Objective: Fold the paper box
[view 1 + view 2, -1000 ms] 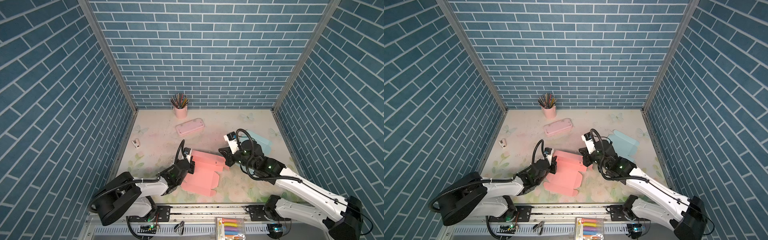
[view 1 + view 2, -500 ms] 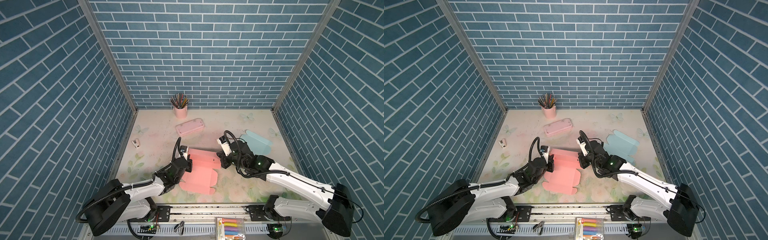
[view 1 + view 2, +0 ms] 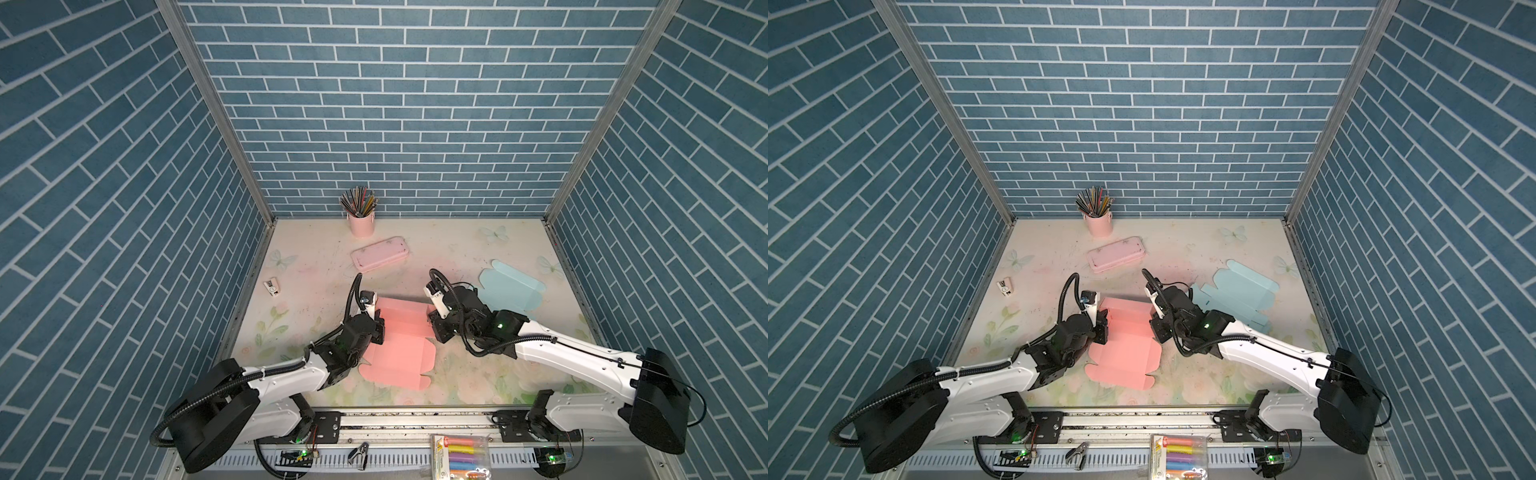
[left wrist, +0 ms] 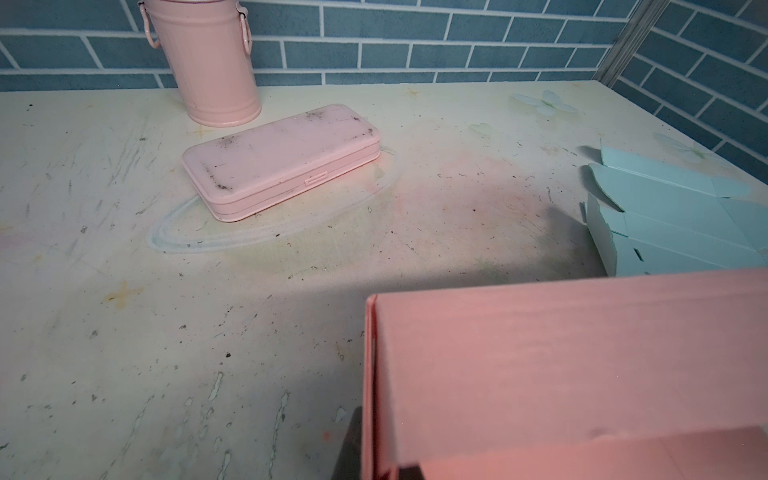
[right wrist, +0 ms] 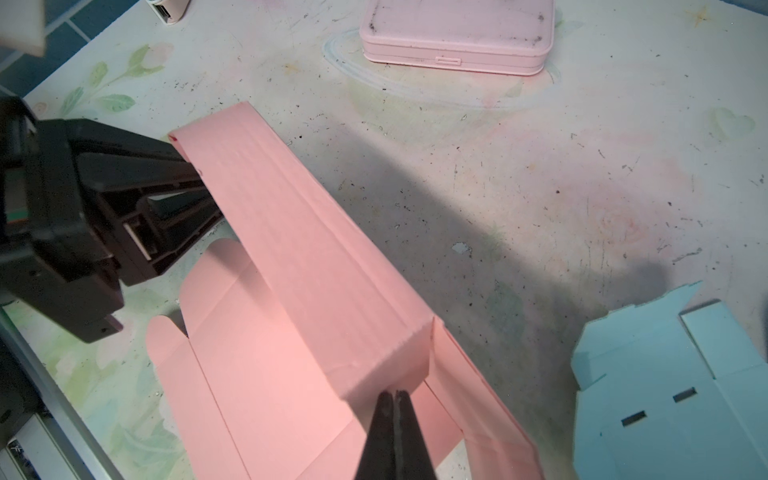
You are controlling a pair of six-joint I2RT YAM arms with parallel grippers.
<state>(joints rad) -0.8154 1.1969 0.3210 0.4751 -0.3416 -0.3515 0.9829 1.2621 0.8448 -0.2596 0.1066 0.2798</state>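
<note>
Tabletop (image 3: 316, 266) with a faded floral print, scuffed, walled by blue brick panels. Two white and black robot arms reach in from the near edge and meet at its centre over the pink paper box (image 3: 401, 345).

That box is a flat die-cut sheet lying open near the front middle of the table. Its far long flap is folded up and doubled over into a raised wall, while the near panels and tabs lie flat.

The left gripper (image 3: 376, 328) is clenched on the left end of that wall, with the doubled paper pinched between its fingers, probably to keep the fold standing. The right gripper (image 5: 392, 399) sits at the wall's right end with its fingers pressed together. Its tip is against the corner where the side flap meets the wall. Whether paper is caught between the fingers cannot be told. It is likely creasing or steadying that corner.

A pale blue box blank (image 3: 513, 291) lies unfolded just behind the right arm. Farther back, well apart from the work, are a closed pink pencil case (image 3: 380, 259), a pink cup of pencils (image 3: 360, 224) against the back wall, and a small white object (image 3: 272, 286) near the left wall.
</note>
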